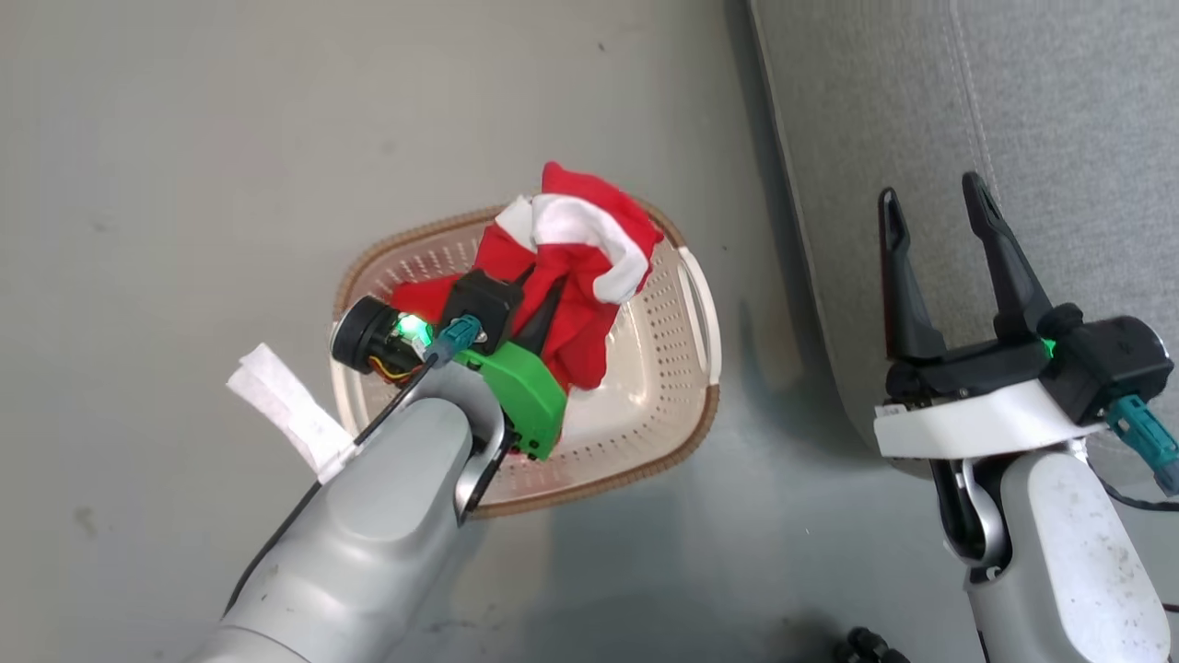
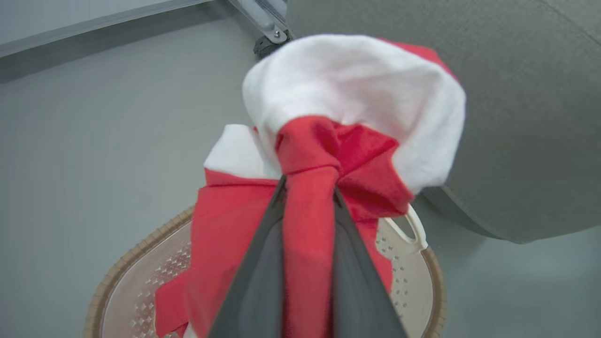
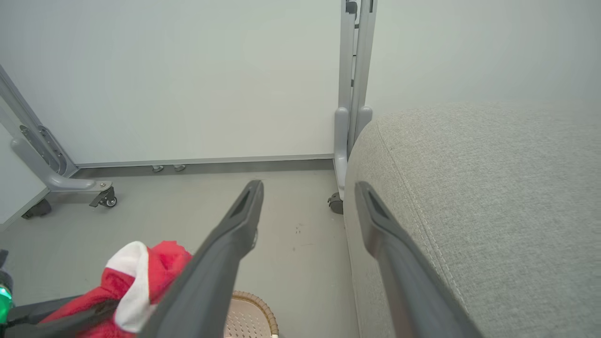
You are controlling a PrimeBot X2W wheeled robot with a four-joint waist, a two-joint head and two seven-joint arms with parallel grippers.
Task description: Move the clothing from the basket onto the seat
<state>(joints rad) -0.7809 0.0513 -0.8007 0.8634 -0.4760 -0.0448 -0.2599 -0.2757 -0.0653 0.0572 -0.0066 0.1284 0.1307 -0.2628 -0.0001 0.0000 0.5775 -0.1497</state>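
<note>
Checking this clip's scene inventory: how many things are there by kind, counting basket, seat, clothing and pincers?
basket: 1
seat: 1
clothing bunch: 1, garments in it cannot be told apart
pincers: 2, left pincer shut on the clothing bunch, right pincer open
Total: 5

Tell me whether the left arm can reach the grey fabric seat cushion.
Probably yes. The left gripper, shut on the red fabric garment over the cream perforated basket, has only floor between it and the grey woven seat cushion; the open right gripper may crowd it.
</note>
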